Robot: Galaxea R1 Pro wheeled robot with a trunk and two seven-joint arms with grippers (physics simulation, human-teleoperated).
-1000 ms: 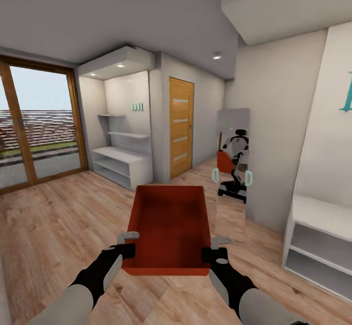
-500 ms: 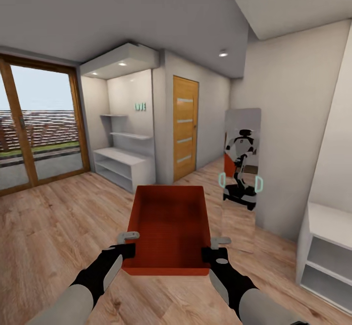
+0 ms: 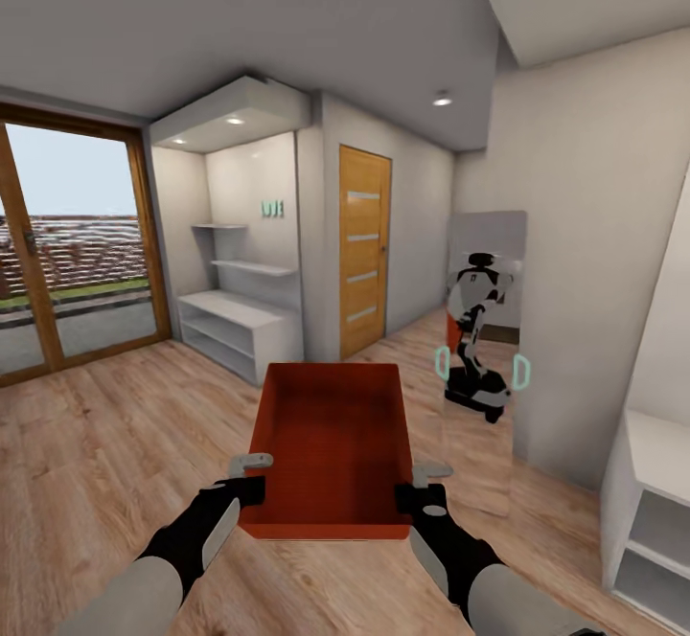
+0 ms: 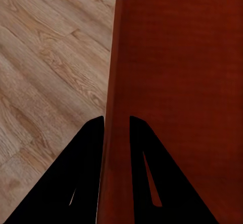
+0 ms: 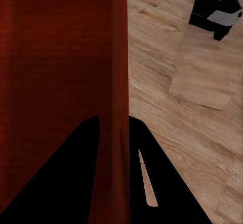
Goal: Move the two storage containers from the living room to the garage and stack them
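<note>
1. Closest in, the robot's two black-sleeved arms reach forward side by side over the light wood plank floor [image 3: 115,444].
2. The left gripper [image 3: 251,476] is clamped on the left wall of a red-orange storage container [image 3: 331,444]; in the left wrist view its two dark fingers [image 4: 86,173] sit one on each side of that wall [image 4: 114,133], squeezed against it.
3. The right gripper [image 3: 422,485] grips the right wall the same way, with its fingers [image 5: 83,173] straddling the thin red edge [image 5: 119,82].
4. The container hangs level between the two grippers, held up off the floor, open side up, with nothing inside.
5. Beyond it on the right, a tall mirror [image 3: 484,349] leans against the pale wall and reflects the robot holding something red.
6. A white low shelf unit [image 3: 652,511] stands at the far right.
7. Farther back, a wooden door [image 3: 364,248] with frosted strips is shut.
8. To its left is a lit alcove with white shelves [image 3: 240,315].
9. At the far left, a wood-framed glass door [image 3: 67,243] looks outdoors.
</note>
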